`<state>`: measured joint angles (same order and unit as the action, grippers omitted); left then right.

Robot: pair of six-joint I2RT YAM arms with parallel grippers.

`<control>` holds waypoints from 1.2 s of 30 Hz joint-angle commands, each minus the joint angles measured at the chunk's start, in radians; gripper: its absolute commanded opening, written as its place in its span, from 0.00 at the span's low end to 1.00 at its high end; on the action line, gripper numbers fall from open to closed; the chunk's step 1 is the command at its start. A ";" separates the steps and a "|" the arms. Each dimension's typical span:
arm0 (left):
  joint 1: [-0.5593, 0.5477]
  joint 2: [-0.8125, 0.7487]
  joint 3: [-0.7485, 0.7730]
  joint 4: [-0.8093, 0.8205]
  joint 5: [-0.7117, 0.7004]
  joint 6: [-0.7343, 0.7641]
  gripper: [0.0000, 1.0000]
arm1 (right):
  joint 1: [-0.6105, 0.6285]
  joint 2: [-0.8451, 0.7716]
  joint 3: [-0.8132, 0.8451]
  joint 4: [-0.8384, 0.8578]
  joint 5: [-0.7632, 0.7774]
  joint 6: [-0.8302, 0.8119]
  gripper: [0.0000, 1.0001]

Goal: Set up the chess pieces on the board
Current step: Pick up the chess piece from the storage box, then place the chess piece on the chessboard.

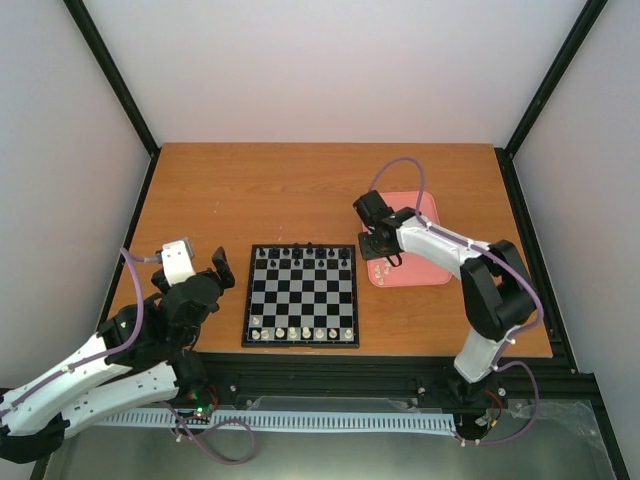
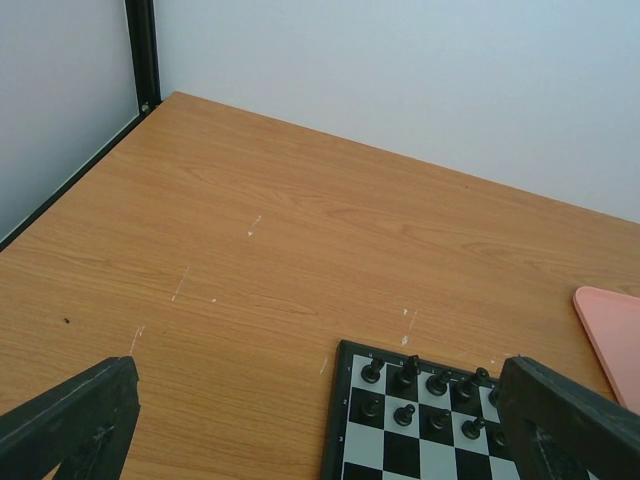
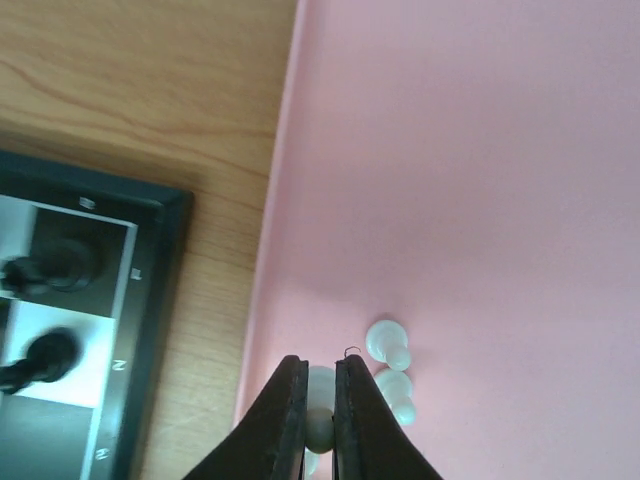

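The board (image 1: 301, 296) lies in the middle of the table, black figures along its far rows and cream-white pieces (image 1: 300, 333) along its near row. My right gripper (image 1: 381, 259) is over the left part of the pink tray (image 1: 425, 262). In the right wrist view it (image 3: 320, 372) is shut on a cream-white pawn (image 3: 320, 425). Two more white pawns (image 3: 388, 345) lie on the tray just right of the fingers. The board's corner (image 3: 150, 250) shows at the left. My left gripper (image 1: 205, 285) hovers open left of the board, its fingers (image 2: 70, 415) wide apart and empty.
The pink tray (image 3: 450, 180) sits right of the board, its left edge close to the board's border. Black figures (image 2: 405, 385) stand on the board's far corner in the left wrist view. Black frame posts and white walls enclose the table.
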<state>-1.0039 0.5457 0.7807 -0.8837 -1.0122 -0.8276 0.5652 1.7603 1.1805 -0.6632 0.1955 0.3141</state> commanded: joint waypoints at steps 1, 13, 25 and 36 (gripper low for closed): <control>0.006 -0.004 0.002 -0.006 -0.028 -0.019 1.00 | -0.006 -0.079 0.036 -0.024 -0.019 0.000 0.05; 0.005 0.010 0.010 -0.022 -0.043 -0.028 1.00 | 0.275 -0.126 0.143 -0.115 -0.038 0.021 0.05; 0.005 0.004 0.013 -0.018 -0.035 -0.023 1.00 | 0.460 0.099 0.304 -0.110 -0.157 0.023 0.05; 0.005 -0.004 0.014 -0.014 -0.036 -0.019 1.00 | 0.580 0.271 0.487 -0.177 -0.206 0.011 0.05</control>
<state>-1.0039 0.5488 0.7803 -0.8909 -1.0279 -0.8394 1.1019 1.9907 1.6176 -0.7956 0.0124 0.3328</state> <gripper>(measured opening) 0.998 0.072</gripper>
